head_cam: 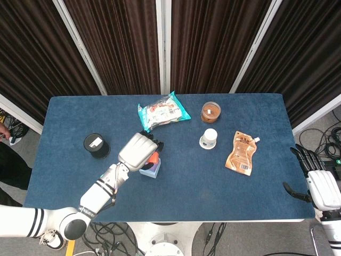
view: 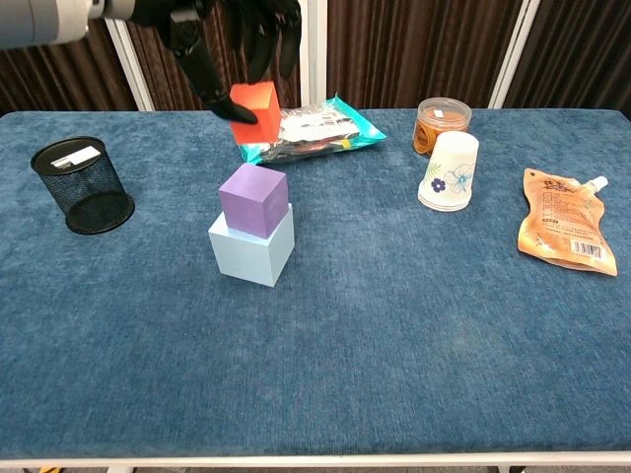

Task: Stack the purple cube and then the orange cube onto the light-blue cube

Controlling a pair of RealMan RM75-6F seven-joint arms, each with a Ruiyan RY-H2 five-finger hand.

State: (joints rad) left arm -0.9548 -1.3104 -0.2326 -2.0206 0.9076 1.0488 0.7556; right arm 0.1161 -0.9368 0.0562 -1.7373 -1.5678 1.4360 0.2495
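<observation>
The purple cube (view: 253, 200) sits on the light-blue cube (view: 251, 247) left of the table's middle; in the head view only a corner of the light-blue cube (head_cam: 154, 170) shows under my hand. My left hand (head_cam: 138, 150) grips the orange cube (view: 253, 114) in the air above and just behind the stack, clear of the purple cube. A sliver of the orange cube (head_cam: 153, 158) shows below the hand in the head view. My right hand (head_cam: 314, 182) hangs off the table's right edge, fingers spread, holding nothing.
A black mesh cup (view: 82, 184) stands at the left. A teal snack bag (view: 314, 129) lies behind the stack. An amber jar (view: 441, 124), an upturned paper cup (view: 449, 172) and an orange pouch (view: 565, 221) sit to the right.
</observation>
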